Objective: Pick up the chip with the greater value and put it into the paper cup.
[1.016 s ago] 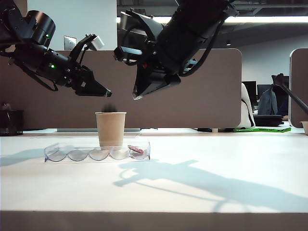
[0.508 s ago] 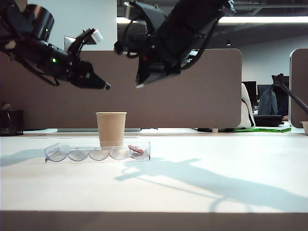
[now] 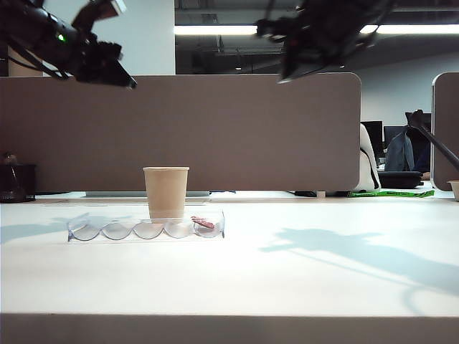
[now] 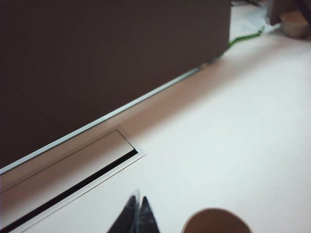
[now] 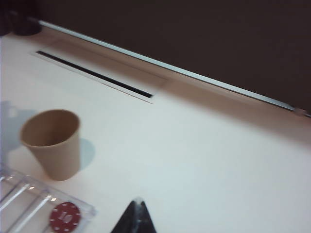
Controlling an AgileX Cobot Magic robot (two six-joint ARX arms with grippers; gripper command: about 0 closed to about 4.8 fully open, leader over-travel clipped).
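Note:
The tan paper cup [image 3: 166,192] stands upright on the white table, just behind a clear tray [image 3: 93,231]. The cup also shows in the right wrist view [image 5: 51,141], and its rim in the left wrist view [image 4: 216,222]. A red chip marked 10 [image 5: 65,217] lies in the tray's end pocket [image 3: 203,223]. The chip with the greater value shows in no view. My left gripper [image 3: 133,84] hangs high up and to the left of the cup, its tips [image 4: 137,200] shut on nothing. My right gripper [image 3: 284,77] is high on the right, also shut and empty [image 5: 137,201].
A brown partition [image 3: 272,129] runs along the table's back edge, with a long cable slot [image 5: 92,73] in the table before it. A dark container [image 3: 14,183] stands at the far left, and office chairs and desks show beyond the partition's right end.
Both arms have risen away from the cup, the left up and leftward, the right up and rightward. A dark blur just above the cup's rim one second ago is gone.

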